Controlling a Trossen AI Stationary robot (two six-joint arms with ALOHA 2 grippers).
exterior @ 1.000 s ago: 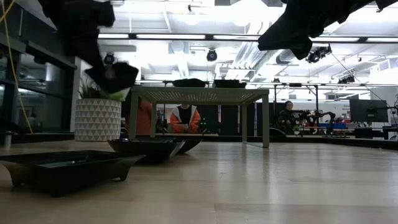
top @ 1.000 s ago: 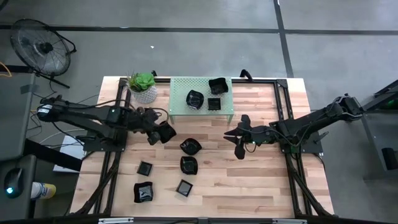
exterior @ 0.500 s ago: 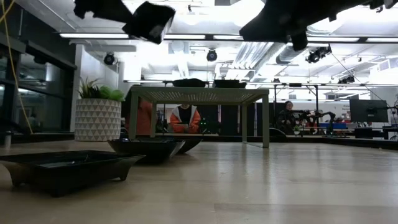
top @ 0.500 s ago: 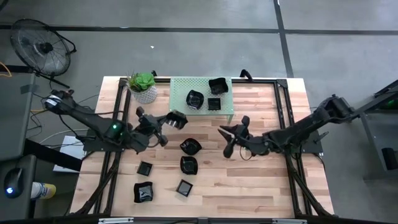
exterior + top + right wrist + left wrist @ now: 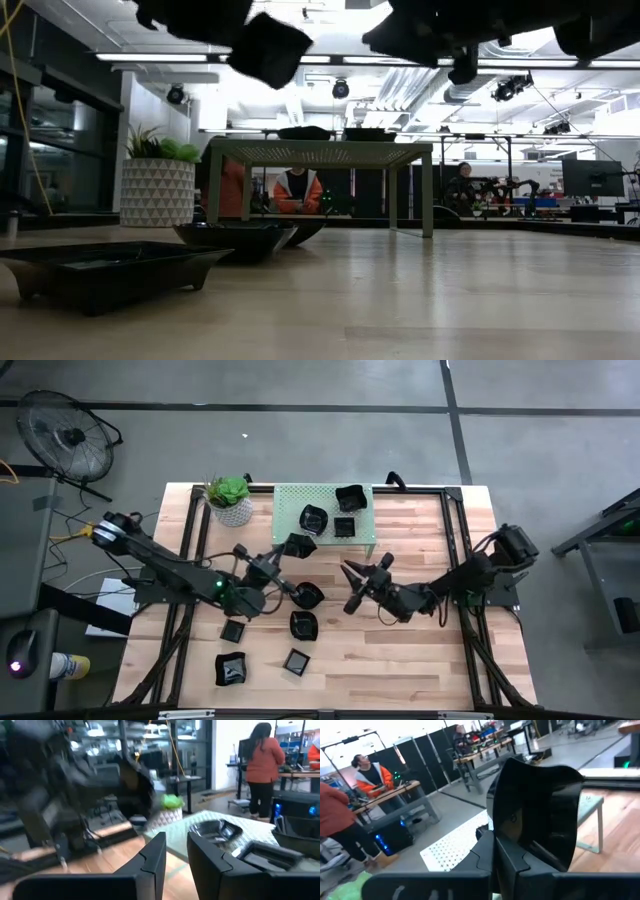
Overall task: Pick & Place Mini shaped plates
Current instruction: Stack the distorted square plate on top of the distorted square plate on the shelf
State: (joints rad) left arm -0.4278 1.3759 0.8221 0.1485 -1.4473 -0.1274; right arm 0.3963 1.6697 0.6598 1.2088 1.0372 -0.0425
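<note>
The left end effector [image 5: 290, 550] is clenched on a black mini plate [image 5: 298, 546], held in the air just beside the green perforated rack [image 5: 288, 500]. The right end effector [image 5: 358, 582], fingers spread and empty, hovers mid-bench. Three plates [image 5: 347, 497] sit on the rack; five more [image 5: 304, 625] lie on the wooden bench [image 5: 420, 650].
</note>
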